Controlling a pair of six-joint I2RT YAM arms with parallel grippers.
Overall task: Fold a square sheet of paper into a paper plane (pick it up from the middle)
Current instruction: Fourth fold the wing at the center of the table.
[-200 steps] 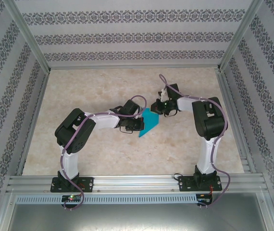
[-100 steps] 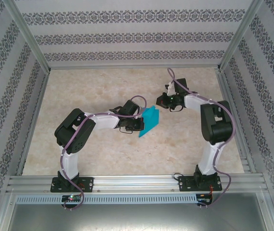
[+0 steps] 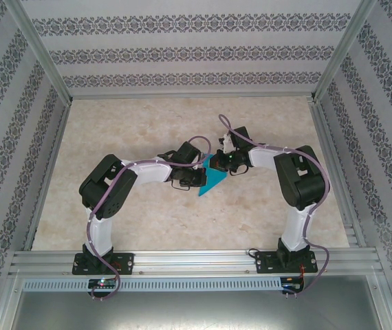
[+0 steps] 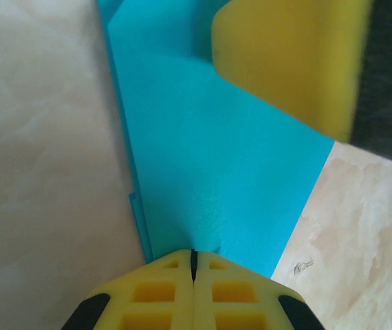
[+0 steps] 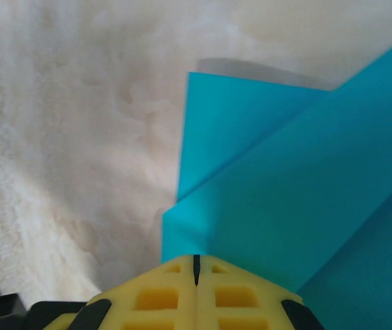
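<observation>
The teal-blue sheet of paper point(image 3: 213, 183) lies folded in layers at the table's middle, one point toward the near side. My left gripper point(image 3: 197, 174) is shut on its left edge. In the left wrist view the yellow tips point(image 4: 193, 254) meet at the paper point(image 4: 210, 151), which creases slightly there. My right gripper point(image 3: 222, 163) is shut with its tips against the paper's far right part. In the right wrist view its tips point(image 5: 196, 260) rest on an overlapping flap point(image 5: 299, 199). One right finger point(image 4: 285, 62) shows over the paper in the left wrist view.
The marbled tabletop point(image 3: 127, 130) is ringed by aluminium rails point(image 3: 196, 261) and patterned walls point(image 3: 182, 51). Both arms bend in toward the centre, with their cables looping above the wrists.
The right gripper drew back a little, then came back onto the paper's far edge, shut throughout. The left gripper held still. The paper looks about the same.
</observation>
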